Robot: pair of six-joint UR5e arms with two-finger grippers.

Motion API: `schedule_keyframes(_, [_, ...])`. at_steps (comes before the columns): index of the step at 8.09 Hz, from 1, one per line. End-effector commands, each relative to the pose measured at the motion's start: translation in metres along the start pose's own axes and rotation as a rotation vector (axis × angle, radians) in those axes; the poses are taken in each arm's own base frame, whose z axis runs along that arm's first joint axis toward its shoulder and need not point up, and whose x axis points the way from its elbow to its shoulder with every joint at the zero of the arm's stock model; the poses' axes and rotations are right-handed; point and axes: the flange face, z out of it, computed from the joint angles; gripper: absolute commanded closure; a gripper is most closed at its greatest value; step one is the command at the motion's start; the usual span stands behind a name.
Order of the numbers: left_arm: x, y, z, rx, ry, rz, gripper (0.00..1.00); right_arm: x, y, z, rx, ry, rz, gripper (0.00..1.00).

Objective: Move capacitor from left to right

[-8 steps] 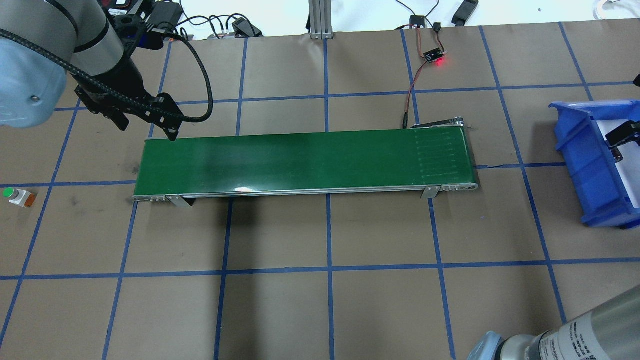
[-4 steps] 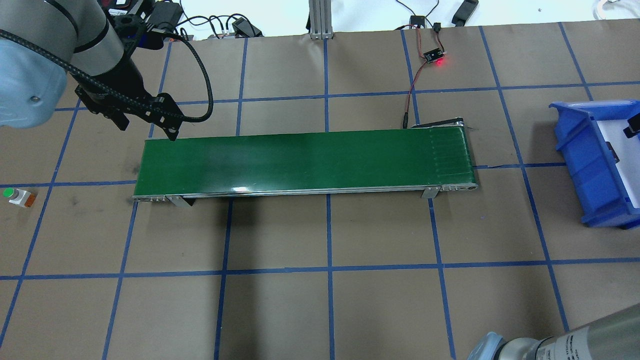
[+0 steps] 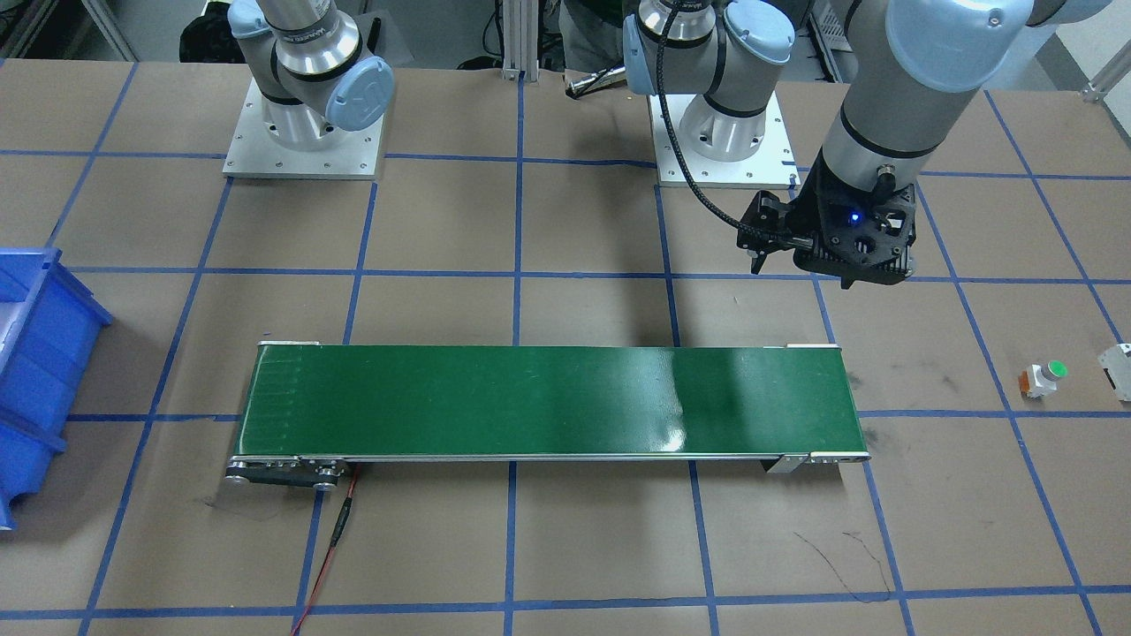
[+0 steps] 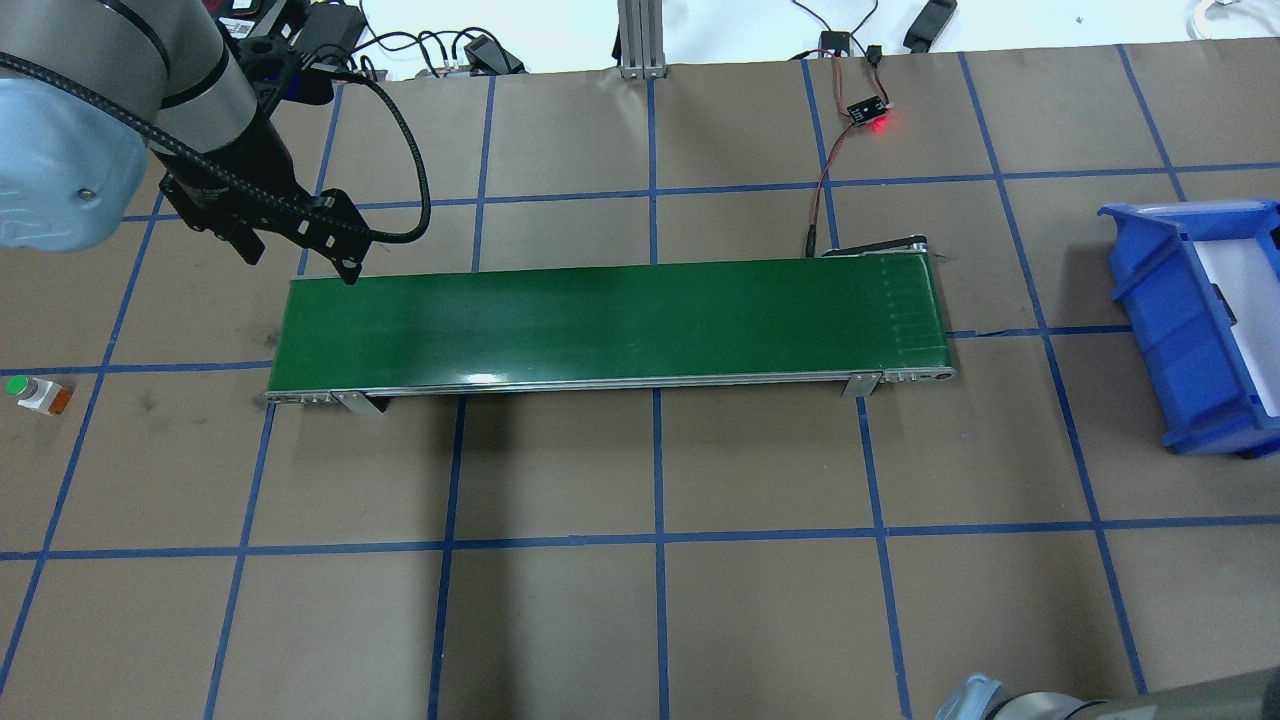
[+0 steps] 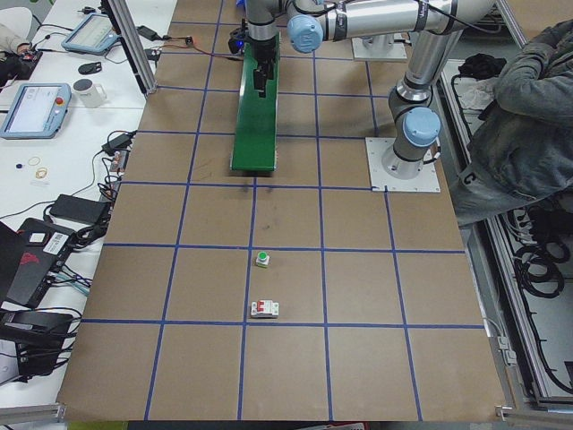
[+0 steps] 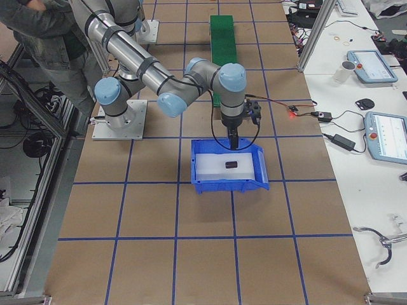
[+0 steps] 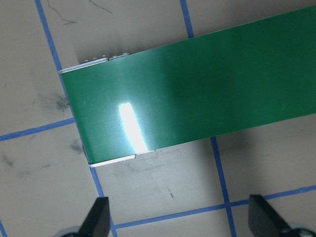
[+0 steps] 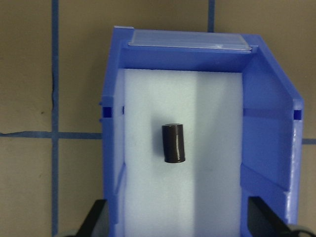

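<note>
The capacitor (image 8: 174,143), a small dark cylinder, lies on its side on the white foam inside the blue bin (image 8: 266,138) at the table's right end. It also shows in the exterior right view (image 6: 230,164). My right gripper (image 8: 180,223) is open and empty, above the bin and apart from the capacitor; it is outside the overhead view. My left gripper (image 7: 180,224) is open and empty, above the table beside the left end of the green conveyor belt (image 7: 197,94). It shows in the front-facing view (image 3: 853,256) too.
The conveyor (image 4: 610,320) runs across the table's middle toward the bin (image 4: 1180,330). A green-capped push button (image 4: 35,393) and a white-grey blocky component (image 3: 1118,367) lie at the far left. A lit sensor board (image 4: 868,112) with wires sits behind the belt. An operator (image 5: 528,116) stands behind the robot.
My right gripper has risen higher above the bin. My left arm has stayed almost still.
</note>
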Motion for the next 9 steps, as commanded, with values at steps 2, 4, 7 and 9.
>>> schedule_keyframes(2, [-0.001, -0.003, 0.002, 0.009, -0.001, 0.001, 0.00, -0.116, -0.027, -0.047, 0.022, -0.021, 0.027, 0.00])
schedule_keyframes(4, [-0.001, -0.006, 0.004, 0.010, -0.002, 0.000, 0.00, -0.164, -0.038, -0.050, 0.023, -0.046, 0.027, 0.00])
schedule_keyframes(7, [-0.002, -0.010, 0.009, 0.006, -0.002, 0.000, 0.00, -0.237, -0.043, -0.068, 0.044, -0.050, 0.055, 0.00])
schedule_keyframes(9, [-0.002, -0.010, 0.009, 0.007, -0.002, 0.001, 0.00, -0.279, -0.042, -0.075, 0.051, -0.055, 0.076, 0.00])
